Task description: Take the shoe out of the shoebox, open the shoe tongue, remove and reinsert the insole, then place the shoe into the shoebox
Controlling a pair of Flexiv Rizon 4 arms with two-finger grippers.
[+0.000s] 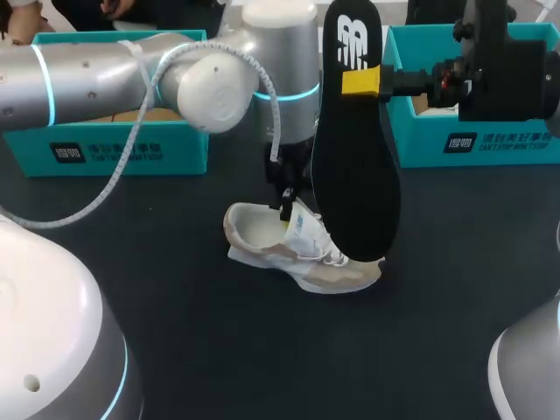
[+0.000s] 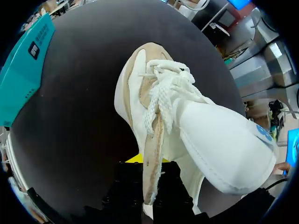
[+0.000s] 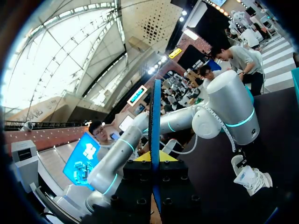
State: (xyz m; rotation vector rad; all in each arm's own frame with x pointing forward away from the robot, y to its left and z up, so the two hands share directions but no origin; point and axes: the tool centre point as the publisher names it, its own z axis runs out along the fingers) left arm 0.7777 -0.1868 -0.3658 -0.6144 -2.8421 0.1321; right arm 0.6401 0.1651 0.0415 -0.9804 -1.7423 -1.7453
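A white and beige shoe (image 1: 302,255) lies on the dark table, toe toward the right. My left gripper (image 1: 284,208) comes straight down at its opening and is shut on the beige-edged side of the upper (image 2: 153,154) beside the laces (image 2: 163,91). The white tongue (image 2: 224,140) is folded out to one side of the fingers. My right gripper (image 1: 360,81) is held high and is shut on the black insole (image 1: 350,166), which hangs heel-up with its toe well above the table. In the right wrist view the insole (image 3: 155,116) stands edge-on between the fingers of my right gripper (image 3: 155,157).
Two teal shoebox parts stand at the back of the table, one at the left (image 1: 105,140) under my left arm and one at the right (image 1: 472,131) behind my right gripper. Bare dark table (image 1: 184,297) stretches in front of the shoe.
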